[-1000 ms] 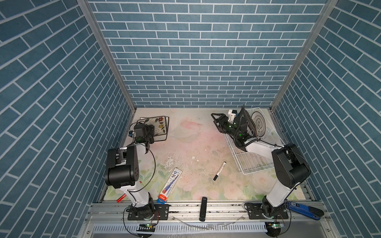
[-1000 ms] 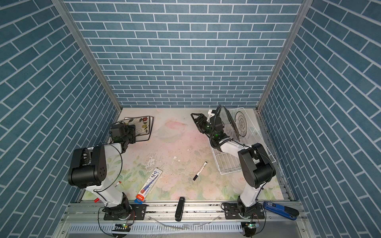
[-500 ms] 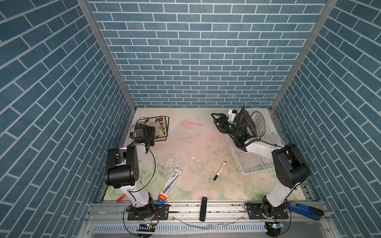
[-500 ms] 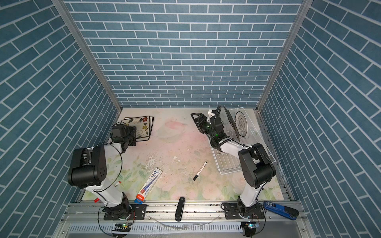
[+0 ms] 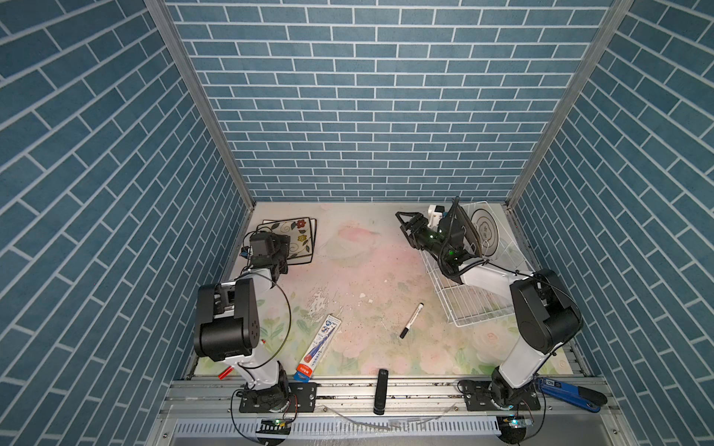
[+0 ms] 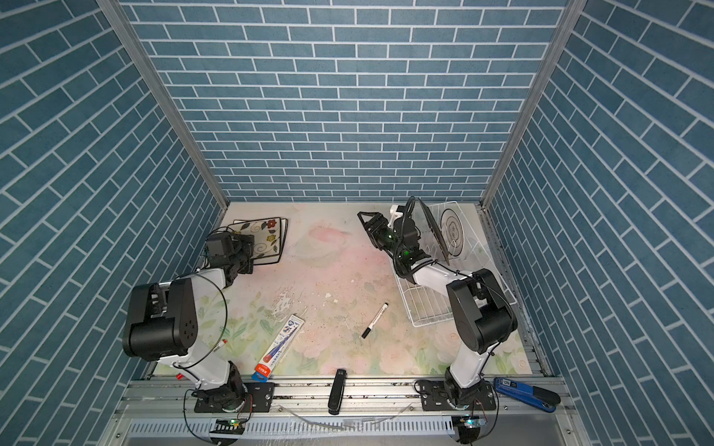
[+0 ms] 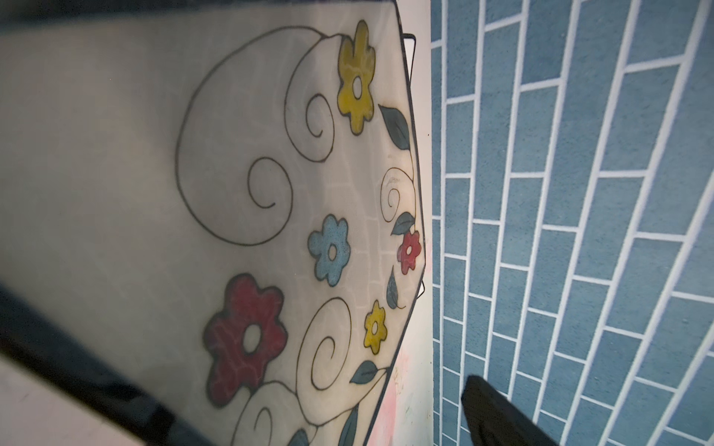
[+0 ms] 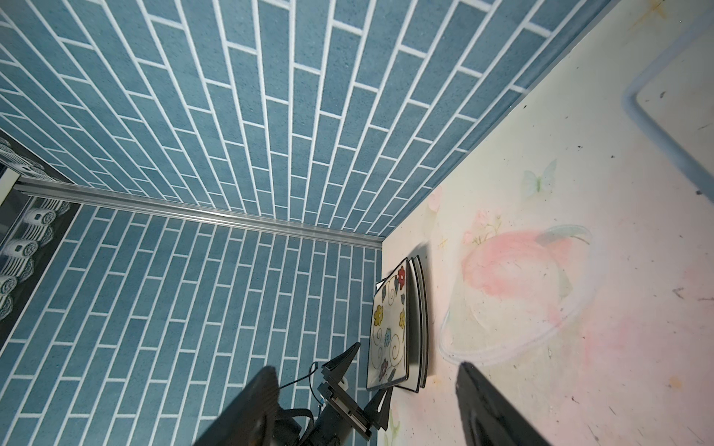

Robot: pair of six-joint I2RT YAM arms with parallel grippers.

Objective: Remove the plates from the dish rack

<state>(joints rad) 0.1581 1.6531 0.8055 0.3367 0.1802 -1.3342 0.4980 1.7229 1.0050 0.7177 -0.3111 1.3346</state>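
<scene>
Black left fingers wide at flowered plate (right fingers wide, empty)

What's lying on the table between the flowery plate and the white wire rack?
A clear round bowl, faint against the floral mat, between the flowery plate and the rack. The right wrist view shows its rim best; both top views only faintly.

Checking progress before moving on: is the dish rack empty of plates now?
No, in a top view a black plate and a round white plate stand upright in the dish rack.
</scene>
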